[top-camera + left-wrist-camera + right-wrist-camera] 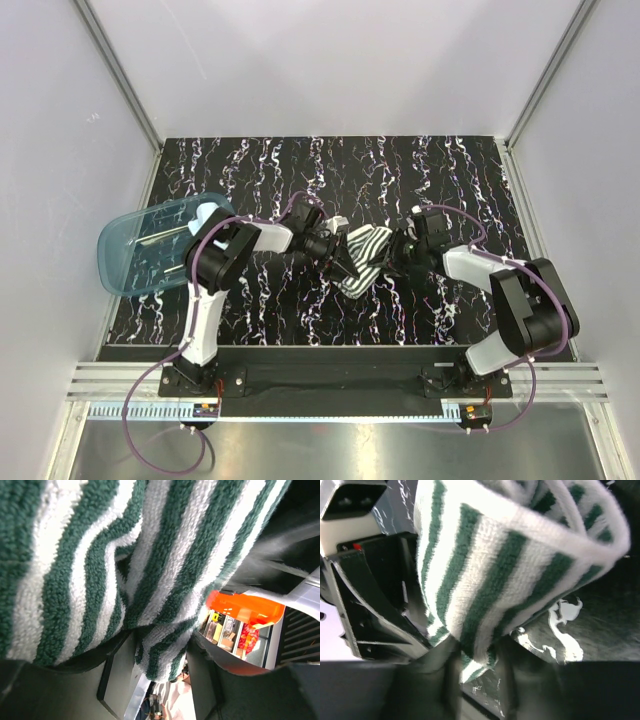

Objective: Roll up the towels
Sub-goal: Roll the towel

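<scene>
The striped towel (364, 262), dark green and white, hangs bunched between my two grippers above the middle of the table. My left gripper (345, 262) is partly open around its left part; the left wrist view shows the cloth (150, 580) between my fingers (120, 680). My right gripper (400, 250) is shut on its right part; the right wrist view shows a fold of the cloth (490, 580) caught between my fingers (435, 675). The plain light blue towel is not in view.
A translucent blue plastic tub (150, 245) lies at the left edge of the black marbled table (300, 170). White walls close in the table at the back and both sides. The arm bases stand at the near edge.
</scene>
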`<act>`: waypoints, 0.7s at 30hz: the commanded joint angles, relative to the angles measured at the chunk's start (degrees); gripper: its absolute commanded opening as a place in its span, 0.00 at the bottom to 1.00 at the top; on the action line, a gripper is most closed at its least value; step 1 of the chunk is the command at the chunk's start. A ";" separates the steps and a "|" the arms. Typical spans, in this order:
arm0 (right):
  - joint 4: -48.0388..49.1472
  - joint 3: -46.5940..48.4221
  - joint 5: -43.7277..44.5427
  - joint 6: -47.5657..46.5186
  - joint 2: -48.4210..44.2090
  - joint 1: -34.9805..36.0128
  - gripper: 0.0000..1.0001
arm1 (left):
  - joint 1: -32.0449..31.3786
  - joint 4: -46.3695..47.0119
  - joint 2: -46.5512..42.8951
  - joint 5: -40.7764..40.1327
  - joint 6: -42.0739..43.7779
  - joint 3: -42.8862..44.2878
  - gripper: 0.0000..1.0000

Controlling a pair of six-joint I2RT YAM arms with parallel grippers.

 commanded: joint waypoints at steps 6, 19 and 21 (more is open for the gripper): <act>1.11 0.70 4.22 1.09 2.85 0.79 0.00 | -0.12 -5.91 1.26 -11.08 2.89 0.24 0.51; -14.63 6.50 7.13 -2.33 2.93 1.49 0.00 | -4.41 -22.72 -26.20 -54.74 14.67 -0.10 0.91; -15.86 7.38 7.39 -2.51 3.29 1.75 0.00 | -8.45 -20.53 -31.76 -66.17 15.81 -3.52 0.95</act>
